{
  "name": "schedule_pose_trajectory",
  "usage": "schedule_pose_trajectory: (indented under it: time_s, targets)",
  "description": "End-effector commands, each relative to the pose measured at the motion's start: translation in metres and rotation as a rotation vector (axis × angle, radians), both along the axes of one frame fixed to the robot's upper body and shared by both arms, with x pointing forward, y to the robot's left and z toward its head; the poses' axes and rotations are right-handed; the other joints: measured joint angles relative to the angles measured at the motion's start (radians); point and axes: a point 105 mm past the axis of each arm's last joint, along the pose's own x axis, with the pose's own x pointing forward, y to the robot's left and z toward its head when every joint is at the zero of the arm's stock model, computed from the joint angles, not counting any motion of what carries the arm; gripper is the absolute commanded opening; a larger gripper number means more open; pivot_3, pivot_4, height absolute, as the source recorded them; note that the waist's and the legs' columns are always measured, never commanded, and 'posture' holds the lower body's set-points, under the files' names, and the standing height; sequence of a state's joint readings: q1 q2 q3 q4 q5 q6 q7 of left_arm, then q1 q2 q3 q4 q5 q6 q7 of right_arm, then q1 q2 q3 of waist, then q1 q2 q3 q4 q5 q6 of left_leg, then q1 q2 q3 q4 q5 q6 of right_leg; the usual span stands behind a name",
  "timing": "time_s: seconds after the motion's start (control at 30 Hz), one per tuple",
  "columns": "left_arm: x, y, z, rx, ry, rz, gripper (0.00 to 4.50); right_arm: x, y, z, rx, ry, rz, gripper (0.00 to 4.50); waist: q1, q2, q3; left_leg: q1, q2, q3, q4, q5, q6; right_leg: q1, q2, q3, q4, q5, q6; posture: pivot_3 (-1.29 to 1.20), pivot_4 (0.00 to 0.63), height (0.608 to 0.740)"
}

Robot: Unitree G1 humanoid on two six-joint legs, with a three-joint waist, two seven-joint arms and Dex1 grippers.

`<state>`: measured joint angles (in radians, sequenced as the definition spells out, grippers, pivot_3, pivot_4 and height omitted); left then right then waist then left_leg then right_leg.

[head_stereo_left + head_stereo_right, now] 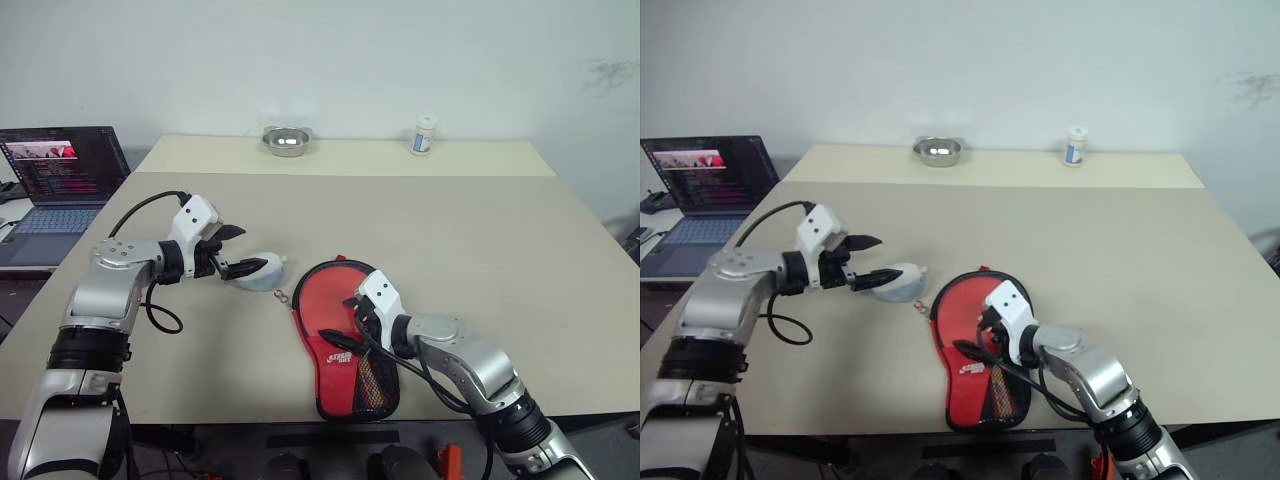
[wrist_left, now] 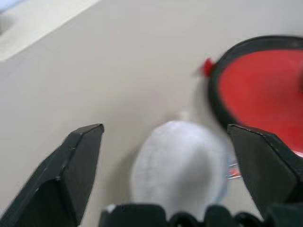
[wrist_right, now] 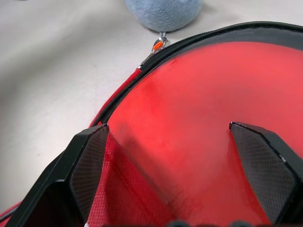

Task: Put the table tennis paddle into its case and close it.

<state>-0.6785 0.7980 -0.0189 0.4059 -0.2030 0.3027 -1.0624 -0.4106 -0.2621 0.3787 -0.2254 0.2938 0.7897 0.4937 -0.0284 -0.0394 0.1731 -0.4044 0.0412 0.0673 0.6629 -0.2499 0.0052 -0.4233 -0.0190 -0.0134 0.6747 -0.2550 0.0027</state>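
Beige bench (image 1: 480,230) carries the red case (image 1: 335,335) near its front edge, with the paddle's red blade (image 3: 208,118) inside. Right fingers (image 3: 90,165) are spread over it. At the case's 10 o'clock, left fingers (image 2: 78,165) are spread around a grey-white lump (image 1: 262,272).

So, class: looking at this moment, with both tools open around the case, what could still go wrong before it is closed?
1. The left tool stands open right at the grey-white lump, not the case; it may knock the lump aside rather than grab it.
2. The right tool hovers open over the case's red face; pressing there could shift the soft pouch rather than close it.
3. The zip pull is joined to the lump, so a knock there may shift it.
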Motion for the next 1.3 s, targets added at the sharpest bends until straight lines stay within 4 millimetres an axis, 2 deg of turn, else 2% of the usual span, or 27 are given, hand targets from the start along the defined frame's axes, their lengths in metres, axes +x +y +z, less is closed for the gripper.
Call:
schedule_pose_trajectory:
  time_s: [0.03, 0.2, 0.43, 0.53, 0.73, 0.9, 0.97, 1.17, 1.3]
  targets:
    - [0.006, 0.003, -0.006, 0.071, 0.022, -0.009, 4.46, 0.006, -0.001, 0.009, 0.0, -0.054, -0.026, 4.5, 0.0, 0.0, 0.0, 0.0, 0.0, 0.0, 0.0, 0.0, 0.0, 0.0, 0.0, 0.0, 0.0, 0.0, 0.0, 0.0, 0.15, 0.74]
    - [0.007, -0.003, -0.026, 0.078, 0.11, -0.055, 4.46, 0.008, -0.002, 0.014, -0.018, -0.1, -0.034, 4.5, 0.0, 0.0, 0.0, 0.0, 0.0, 0.0, 0.0, 0.0, 0.0, 0.0, 0.0, 0.0, 0.0, 0.0, 0.0, 0.0, 0.15, 0.74]
    - [0.01, -0.004, -0.055, 0.071, 0.208, -0.051, 4.46, 0.008, -0.001, 0.032, 0.003, -0.189, -0.024, 4.5, 0.0, 0.0, 0.0, 0.001, 0.0, 0.0, 0.0, 0.0, 0.0, 0.0, 0.0, 0.0, 0.002, 0.0, 0.0, 0.0, 0.15, 0.74]
    - [0.008, -0.006, -0.059, 0.055, 0.233, -0.063, 3.88, 0.005, 0.002, 0.035, 0.019, -0.194, -0.005, 4.5, 0.0, -0.001, 0.0, 0.002, 0.0, 0.0, 0.0, 0.0, 0.0, 0.001, 0.0, 0.0, 0.002, 0.0, 0.0, 0.0, 0.15, 0.74]
    - [-0.002, -0.008, -0.068, 0.033, 0.287, -0.095, 1.74, 0.004, 0.006, 0.028, 0.023, -0.16, 0.011, 4.5, 0.0, -0.001, -0.001, 0.003, 0.0, 0.0, 0.001, 0.0, 0.0, 0.002, 0.0, 0.0, 0.003, 0.0, 0.0, 0.0, 0.15, 0.74]
    - [-0.005, -0.01, -0.067, 0.011, 0.301, -0.098, 0.48, 0.003, 0.011, 0.019, 0.023, -0.112, 0.033, 4.5, 0.0, -0.001, -0.001, 0.004, 0.0, 0.0, 0.001, 0.0, 0.0, 0.002, 0.0, 0.0, 0.004, 0.0, -0.001, 0.0, 0.15, 0.74]
    - [-0.005, -0.015, -0.064, -0.01, 0.293, -0.104, 0.28, 0.006, 0.012, 0.006, -0.008, -0.093, 0.021, 4.5, 0.0, -0.001, -0.001, 0.004, 0.0, 0.0, 0.001, 0.0, 0.0, 0.002, 0.0, 0.0, 0.004, 0.0, -0.001, 0.0, 0.15, 0.74]
    - [-0.003, -0.03, -0.044, -0.053, 0.235, -0.119, 0.27, 0.012, 0.003, -0.028, -0.127, -0.042, -0.016, 4.5, 0.002, -0.002, -0.002, 0.004, 0.0, 0.0, 0.001, 0.0, 0.0, 0.003, 0.0, 0.001, 0.004, 0.0, -0.001, 0.0, 0.15, 0.74]
    - [0.014, -0.033, -0.028, -0.038, 0.182, -0.053, 0.27, 0.01, -0.001, -0.04, -0.177, -0.02, -0.02, 4.5, 0.005, -0.004, -0.003, 0.004, 0.0, 0.0, 0.001, 0.0, 0.0, 0.003, -0.001, 0.0, 0.003, 0.0, -0.001, 0.0, 0.15, 0.74]
